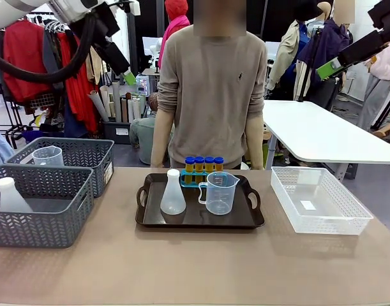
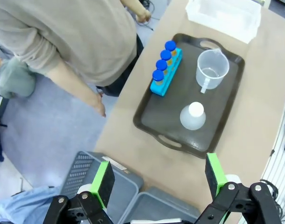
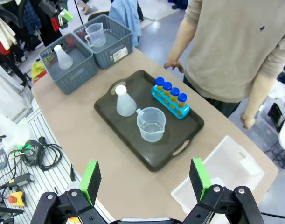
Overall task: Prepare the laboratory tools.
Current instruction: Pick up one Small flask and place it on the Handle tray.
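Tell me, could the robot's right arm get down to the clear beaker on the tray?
Probably yes. The right end effector hangs open high above the table, and the beaker stands on the tray uncovered, apart from the flask.

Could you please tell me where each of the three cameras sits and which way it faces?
Front: between the arms, facing the person across the table; both arms raised at the top corners.
Left wrist: high up, looking down on the black tray; open left gripper at the bottom.
Right wrist: high up, looking down from the opposite side; open right gripper at the bottom.
Shared: the blue rack, beaker and flask.
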Motion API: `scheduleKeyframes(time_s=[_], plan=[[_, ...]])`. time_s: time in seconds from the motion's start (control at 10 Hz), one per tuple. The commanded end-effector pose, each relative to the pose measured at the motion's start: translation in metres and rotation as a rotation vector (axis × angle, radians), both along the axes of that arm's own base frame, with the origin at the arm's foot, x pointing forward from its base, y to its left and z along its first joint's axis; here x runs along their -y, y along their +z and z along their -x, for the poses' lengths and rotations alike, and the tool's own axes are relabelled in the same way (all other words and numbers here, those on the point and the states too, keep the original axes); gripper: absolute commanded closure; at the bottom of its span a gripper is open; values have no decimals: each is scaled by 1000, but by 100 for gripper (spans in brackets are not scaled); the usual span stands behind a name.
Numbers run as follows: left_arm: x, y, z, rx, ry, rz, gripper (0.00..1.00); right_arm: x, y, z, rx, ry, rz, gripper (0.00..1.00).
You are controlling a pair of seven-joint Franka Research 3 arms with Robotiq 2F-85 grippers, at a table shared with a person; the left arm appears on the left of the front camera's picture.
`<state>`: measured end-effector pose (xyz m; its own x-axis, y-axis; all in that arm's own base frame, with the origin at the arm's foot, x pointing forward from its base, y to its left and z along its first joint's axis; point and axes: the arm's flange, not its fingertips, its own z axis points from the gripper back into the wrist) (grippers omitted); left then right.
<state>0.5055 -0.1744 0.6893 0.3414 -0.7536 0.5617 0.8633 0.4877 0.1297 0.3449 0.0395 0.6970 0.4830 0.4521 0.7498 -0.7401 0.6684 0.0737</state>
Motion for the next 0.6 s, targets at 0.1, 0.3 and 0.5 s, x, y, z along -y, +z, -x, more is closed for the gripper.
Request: scheduleKeyframes(time_s=[0.1,0.3,0.5], plan=[[-17,2,12,15,-38,52,0,0,0,0,1,6,-6,0],[-23,10,17,18,-44,46,0,0,0,0,1,6,-6,0],[-27,14,21,24,-33,42,0,0,0,0,1,6,-6,0]])
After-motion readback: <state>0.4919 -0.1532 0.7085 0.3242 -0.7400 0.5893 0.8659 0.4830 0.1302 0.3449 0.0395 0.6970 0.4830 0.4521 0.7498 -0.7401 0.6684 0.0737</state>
